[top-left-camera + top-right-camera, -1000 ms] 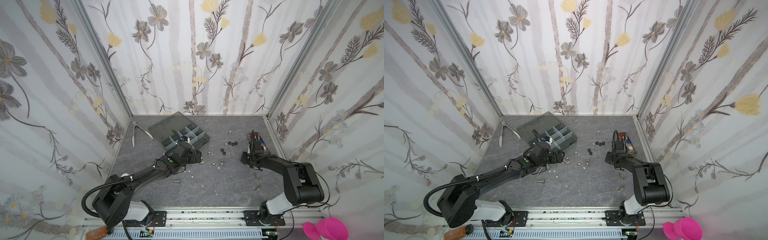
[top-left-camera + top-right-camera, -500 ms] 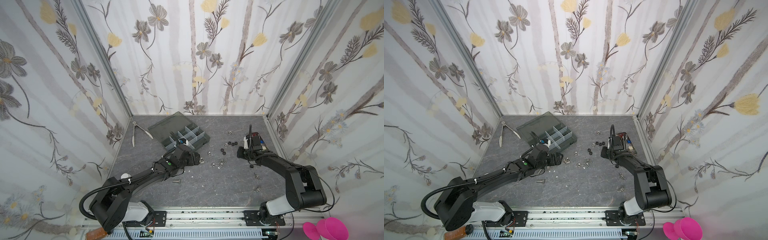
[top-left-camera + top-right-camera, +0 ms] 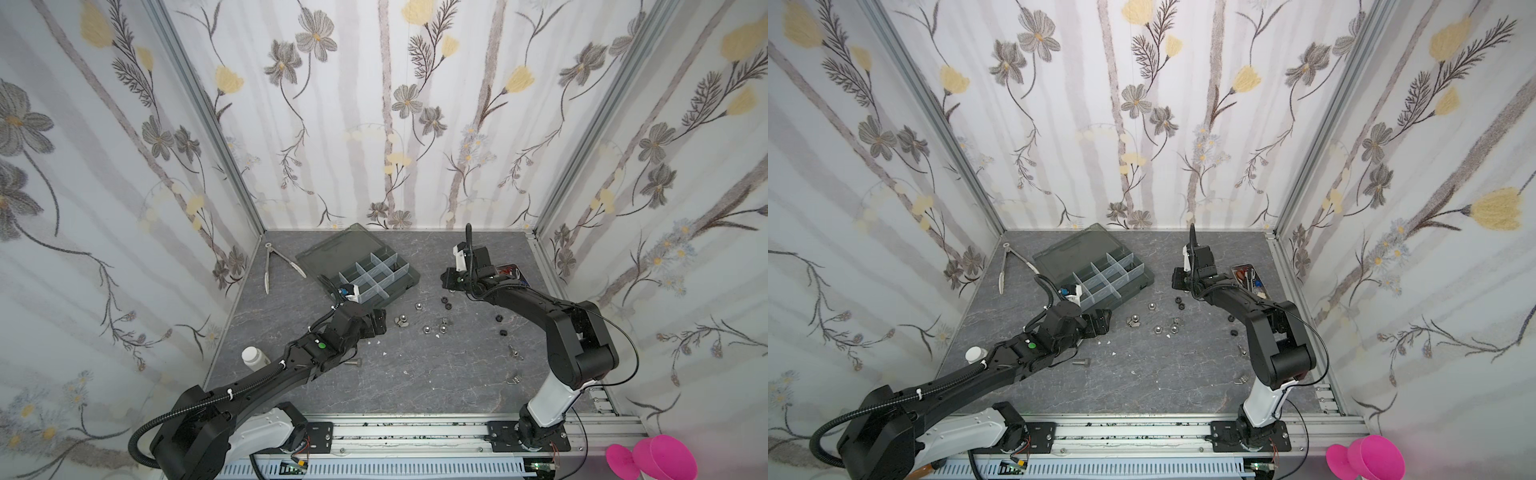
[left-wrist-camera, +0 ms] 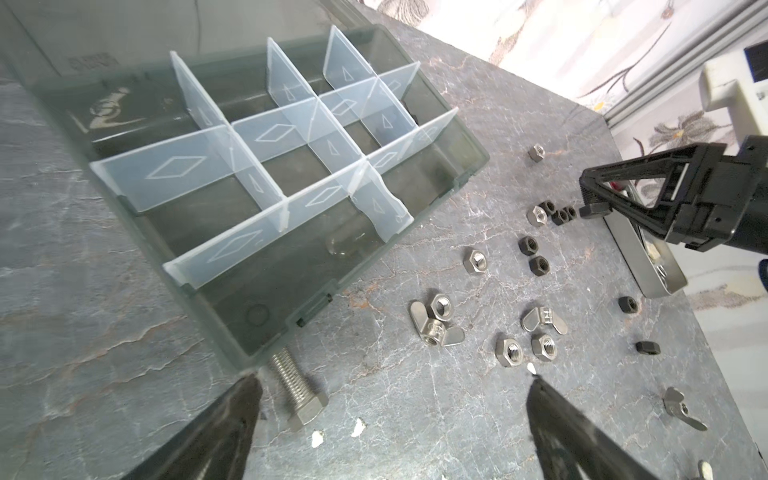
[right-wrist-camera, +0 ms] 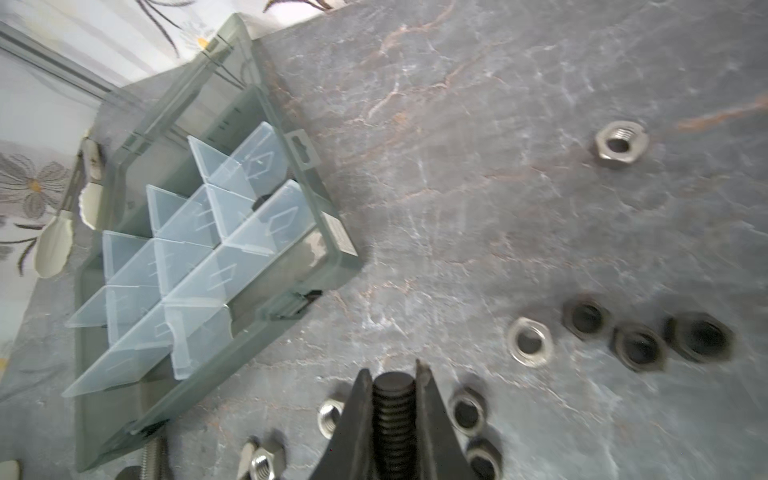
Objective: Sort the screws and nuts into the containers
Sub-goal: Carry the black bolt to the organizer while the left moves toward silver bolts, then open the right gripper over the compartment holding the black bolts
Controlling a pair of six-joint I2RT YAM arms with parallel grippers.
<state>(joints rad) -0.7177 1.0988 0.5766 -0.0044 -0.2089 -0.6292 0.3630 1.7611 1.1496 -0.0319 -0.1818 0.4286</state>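
Evidently early on, the right claw (image 5: 392, 372) is clamping a black threaded screw (image 5: 393, 415) above scattered silver and black hex nuts (image 5: 530, 340), while the wide-open left claw (image 4: 392, 384) is hovering over a silver hex-head screw (image 4: 297, 390) beside the nearly empty smoky-grey divided organizer box (image 4: 232, 309).

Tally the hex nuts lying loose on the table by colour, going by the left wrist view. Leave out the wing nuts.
silver hex nuts: 6
black hex nuts: 7
Total: 13
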